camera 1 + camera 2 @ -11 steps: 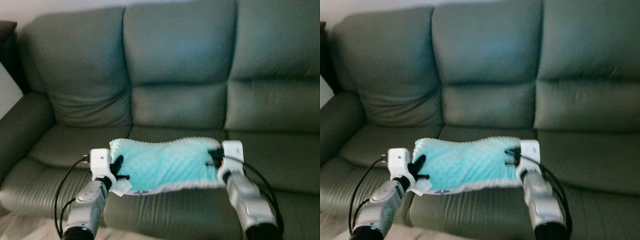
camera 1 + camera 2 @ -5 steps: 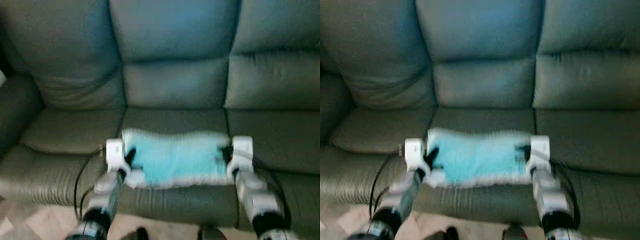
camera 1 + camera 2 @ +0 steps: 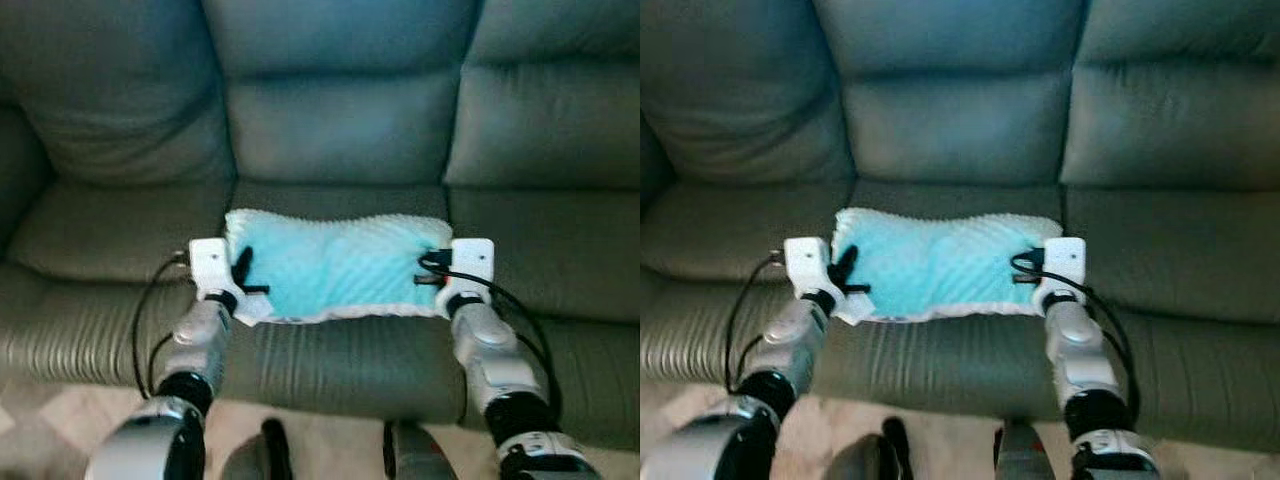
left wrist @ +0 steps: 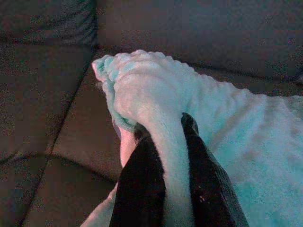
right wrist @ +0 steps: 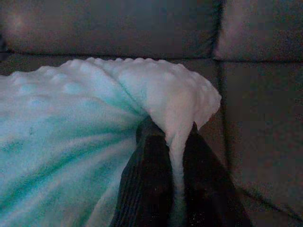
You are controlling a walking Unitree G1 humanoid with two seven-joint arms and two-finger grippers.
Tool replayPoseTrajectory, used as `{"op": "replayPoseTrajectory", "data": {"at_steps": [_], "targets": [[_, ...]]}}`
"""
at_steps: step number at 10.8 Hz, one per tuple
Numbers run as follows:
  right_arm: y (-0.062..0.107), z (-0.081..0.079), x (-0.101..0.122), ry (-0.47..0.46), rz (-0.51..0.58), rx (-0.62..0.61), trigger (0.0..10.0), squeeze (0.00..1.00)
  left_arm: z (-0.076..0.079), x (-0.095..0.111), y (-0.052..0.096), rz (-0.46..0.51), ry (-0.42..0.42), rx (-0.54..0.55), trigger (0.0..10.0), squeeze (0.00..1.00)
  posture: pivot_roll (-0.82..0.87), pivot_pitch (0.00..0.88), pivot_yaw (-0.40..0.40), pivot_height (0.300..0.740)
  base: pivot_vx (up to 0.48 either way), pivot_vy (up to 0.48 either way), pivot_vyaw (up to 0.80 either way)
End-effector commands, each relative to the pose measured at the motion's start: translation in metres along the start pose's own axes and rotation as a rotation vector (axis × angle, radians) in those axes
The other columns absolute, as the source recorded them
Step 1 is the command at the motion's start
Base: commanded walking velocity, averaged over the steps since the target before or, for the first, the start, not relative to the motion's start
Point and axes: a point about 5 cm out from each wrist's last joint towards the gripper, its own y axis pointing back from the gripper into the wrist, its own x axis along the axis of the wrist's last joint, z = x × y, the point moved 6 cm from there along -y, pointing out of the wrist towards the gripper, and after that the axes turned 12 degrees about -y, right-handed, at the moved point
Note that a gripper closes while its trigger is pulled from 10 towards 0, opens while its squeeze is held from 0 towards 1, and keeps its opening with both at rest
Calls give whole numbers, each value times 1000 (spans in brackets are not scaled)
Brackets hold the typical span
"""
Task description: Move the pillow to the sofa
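- pillow (image 3: 335, 266): light turquoise, bumpy dotted fabric, whitish edging along the front. Held in the air over the middle seat cushion of the sofa (image 3: 340, 120), front edge near the seat's front lip. It looks to be hanging between the two claws, off the seat.
- left claw (image 3: 243, 275): clenched on the pillow's left end. In the left wrist view, both black fingers (image 4: 142, 184) pinch a bunched fold of the fabric between them.
- right claw (image 3: 432, 270): clenched on the pillow's right end. In the right wrist view, the fingers (image 5: 147, 179) are squeezed on a gathered corner, which puffs up above the fingertips.
- Both arms reach forward over the front of the seat, one at each end of the pillow, with black cables looping off the white wrist housings.
- sofa: dark grey-green, leather-like, three back cushions and three seat cushions; left armrest at the frame edge.
- floor (image 3: 60, 430): light patterned strip in front of the sofa.
- No readable labels, brand marks or writing on the pillow, sofa or arms.
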Motion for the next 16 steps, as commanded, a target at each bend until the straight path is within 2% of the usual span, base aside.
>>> {"op": "replayPoseTrajectory", "data": {"at_steps": [1, 3, 5, 6, 8, 9, 10, 12, 16], "targets": [[2, -6, -8, -10, -14, 21, 10000, 0, -8, -11, 5, -32, 2, 16, 10000, 0, -229, 428, 115, 740, 0, 0, 0], [9, -25, -19, -55, -21, 84, 10000, 0, -11, -11, 3, -55, -53, 29, 10000, 0, -253, 460, 109, 740, 0, 0, 0], [14, -34, -26, -71, -37, 126, 10000, 0, -13, -1, -3, -40, -94, 38, 10000, 0, -249, 471, 101, 740, 0, 0, 0], [19, -44, -36, -66, -61, 171, 10000, 0, -19, 4, -5, -45, -134, 77, 10000, 0, -248, 477, 100, 740, 0, 0, 0], [20, -40, -40, -28, -63, 151, 10000, 0, -13, -10, 0, -77, -99, 78, 10000, 0, -254, 474, 104, 740, 0, 0, 0], [19, -31, -39, -18, -58, 114, 10000, 0, -10, -21, 4, -104, -58, 83, 10000, 267, -258, 472, 104, 740, 0, 0, 0], [18, -24, -36, -1, -48, 92, 10000, 1000, -7, -25, 5, -120, -66, 92, 10000, 1000, -261, 470, 103, 740, 0, 0, 0], [16, -13, -33, 33, -43, 47, 10000, 1000, 5, -25, 4, -114, -36, 74, 10000, 1000, -260, 469, 104, 740, 0, 0, 0], [13, -5, -29, 47, -31, 7, 10000, 1000, 14, -26, 4, -108, 6, 71, 10000, 1000, -258, 469, 107, 740, 0, 0, 0]]}}
